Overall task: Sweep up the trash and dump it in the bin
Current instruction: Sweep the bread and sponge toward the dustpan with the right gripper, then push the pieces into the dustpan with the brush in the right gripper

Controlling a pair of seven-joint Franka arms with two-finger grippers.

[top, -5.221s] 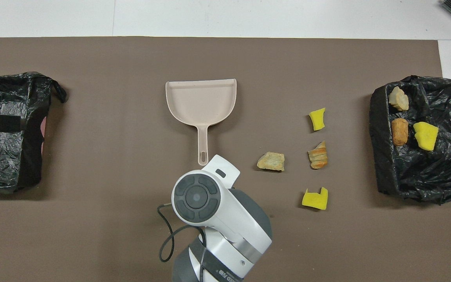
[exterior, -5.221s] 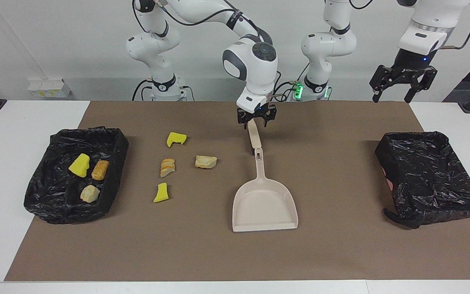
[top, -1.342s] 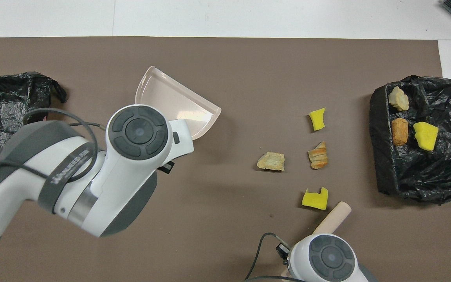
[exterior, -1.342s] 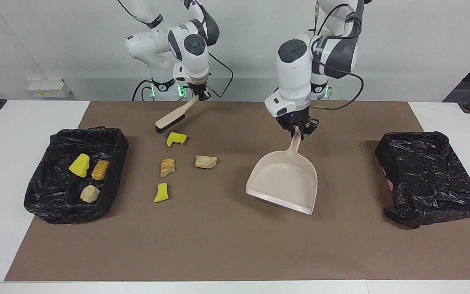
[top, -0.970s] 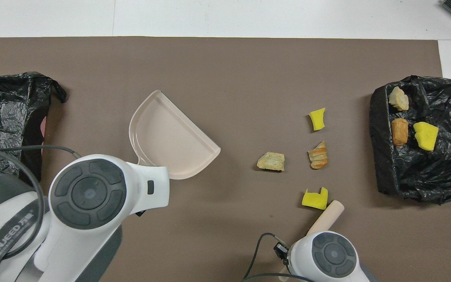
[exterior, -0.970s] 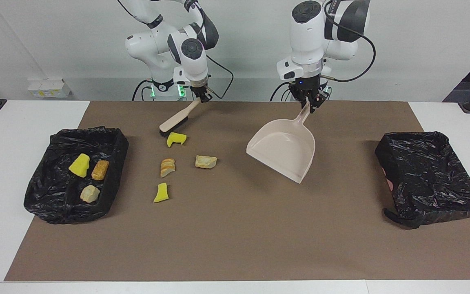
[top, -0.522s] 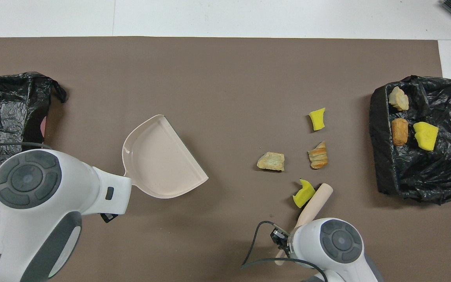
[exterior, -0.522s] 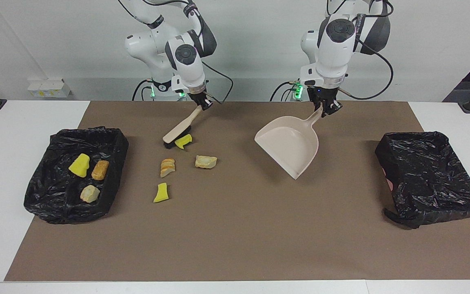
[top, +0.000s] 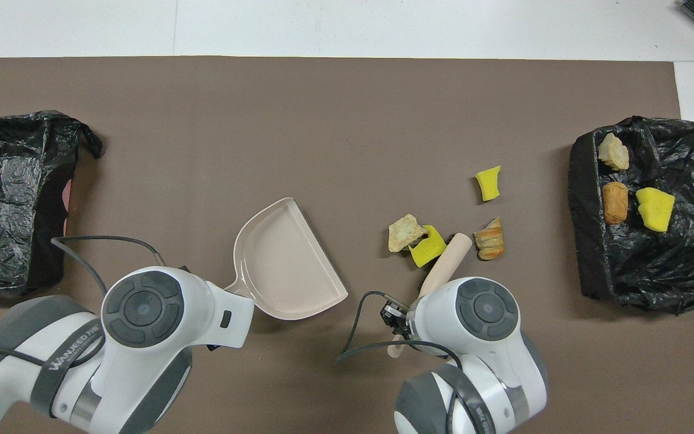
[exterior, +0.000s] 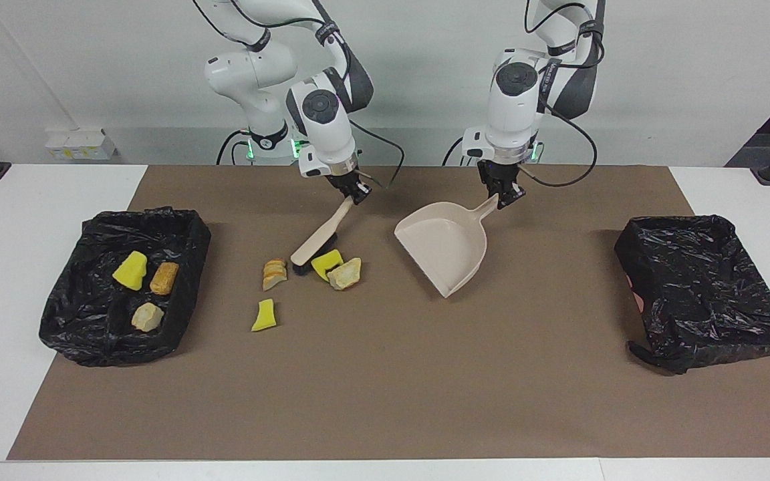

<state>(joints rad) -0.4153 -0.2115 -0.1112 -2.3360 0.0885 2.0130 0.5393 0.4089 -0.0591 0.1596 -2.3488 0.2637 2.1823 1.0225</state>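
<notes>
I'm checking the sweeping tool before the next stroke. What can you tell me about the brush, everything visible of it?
The brush is a small hand brush with a pale, wood-looking handle and dark bristles at its lower end. The right gripper is shut on the top of its handle and holds it slanted, bristles down on the brown mat. The bristle end is against a yellow scrap, which lies against a tan bread-like chunk. It is apart from the beige dustpan.

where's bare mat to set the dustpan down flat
Bare mat lies between the dustpan and the empty bin, and along the mat's edge farthest from the robots. It is crowded by the brush, where scraps lie.
</notes>
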